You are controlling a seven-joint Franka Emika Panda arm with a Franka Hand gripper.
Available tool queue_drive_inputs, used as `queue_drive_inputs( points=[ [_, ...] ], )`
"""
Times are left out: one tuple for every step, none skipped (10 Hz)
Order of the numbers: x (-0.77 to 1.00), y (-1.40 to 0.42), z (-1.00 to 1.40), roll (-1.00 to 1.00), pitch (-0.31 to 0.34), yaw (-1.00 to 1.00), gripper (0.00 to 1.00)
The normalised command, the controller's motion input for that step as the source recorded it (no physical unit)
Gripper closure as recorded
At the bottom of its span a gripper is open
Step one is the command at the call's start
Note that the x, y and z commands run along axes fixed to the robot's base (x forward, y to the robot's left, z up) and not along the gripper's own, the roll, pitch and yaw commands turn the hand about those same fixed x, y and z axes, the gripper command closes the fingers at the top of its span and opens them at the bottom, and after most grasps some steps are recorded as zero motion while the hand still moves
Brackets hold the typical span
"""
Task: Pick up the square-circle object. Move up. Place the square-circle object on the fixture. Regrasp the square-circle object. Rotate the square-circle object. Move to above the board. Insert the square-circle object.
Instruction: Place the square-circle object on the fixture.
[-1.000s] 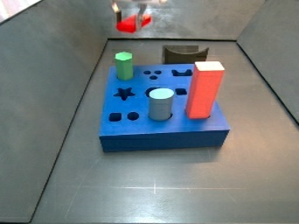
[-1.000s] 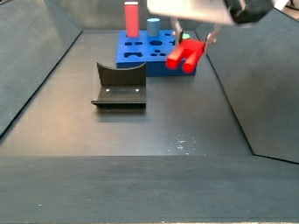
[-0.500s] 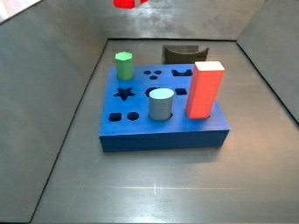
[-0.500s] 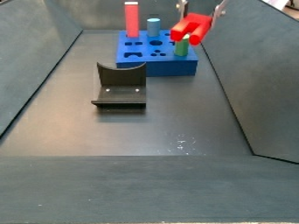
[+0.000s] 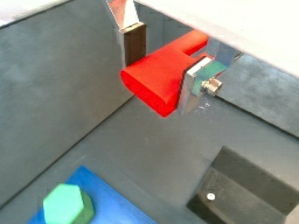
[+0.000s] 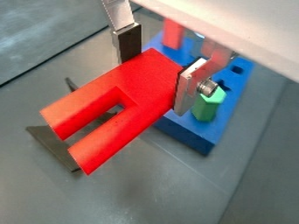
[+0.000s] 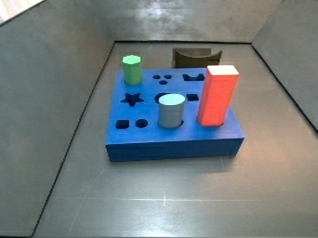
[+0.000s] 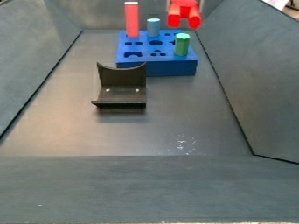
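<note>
Board (image 7: 174, 139): blue slab, far centre of the floor, unchanged; cut-outs open.

Fixture (image 8: 119, 85): dark bracket, near side of the board, bare.

Square-circle object (image 6: 117, 105): red forked peg, pinched between the 2 silver fingers (image 5: 135, 42). 1 second ago it hung well above the board; now it sits at the top edge of a side view (image 8: 183, 14), gone from the other.

Gripper (image 5: 165, 59): clamped on the peg, high above the floor beside the bracket. Judgement: lift done, fixture placement next.
</note>
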Motion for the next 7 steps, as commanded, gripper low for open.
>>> queue_drive_inputs(
  points=[
    [1.0, -0.07, 0.13, 0.14, 0.158, 0.24, 1.0],
    [1.0, -0.06, 0.11, 0.13, 0.143, 0.16, 1.0],
    [1.0, -0.06, 0.09, 0.13, 0.143, 0.11, 1.0],
    [1.0, -0.05, 0.08, 0.12, 0.141, 0.08, 1.0],
    [1.0, -0.04, 0.06, 0.12, 0.144, 0.06, 1.0],
    [1.0, -0.04, 0.05, 0.12, 0.151, 0.05, 1.0],
    [0.94, -0.03, 0.03, 0.12, 0.153, 0.04, 1.0]
  ],
)
